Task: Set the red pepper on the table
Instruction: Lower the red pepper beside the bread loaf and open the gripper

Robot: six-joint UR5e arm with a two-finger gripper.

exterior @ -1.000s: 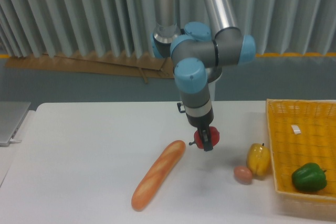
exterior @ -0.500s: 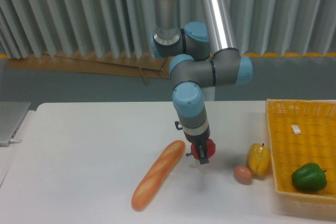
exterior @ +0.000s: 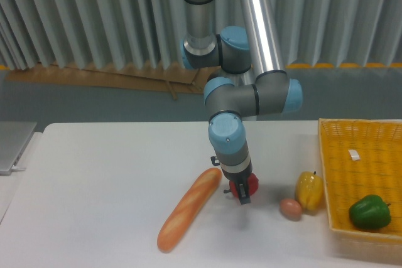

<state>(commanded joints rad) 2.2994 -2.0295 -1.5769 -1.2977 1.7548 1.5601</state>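
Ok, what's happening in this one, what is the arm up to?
The arm's gripper is shut on the red pepper, holding it low over the table, just right of the upper end of the baguette. Whether the pepper touches the surface cannot be told. A yellow pepper and an egg lie further right, and a green pepper sits in the yellow basket.

No readable text, label, brand, number or sign anywhere in view.

Glossy red pepper (exterior: pixel 251 183), golden-orange baguette (exterior: pixel 188 209), yellow pepper (exterior: pixel 309 191), green pepper (exterior: pixel 369 212), yellow woven basket (exterior: pixel 342 174), white table (exterior: pixel 100 186).
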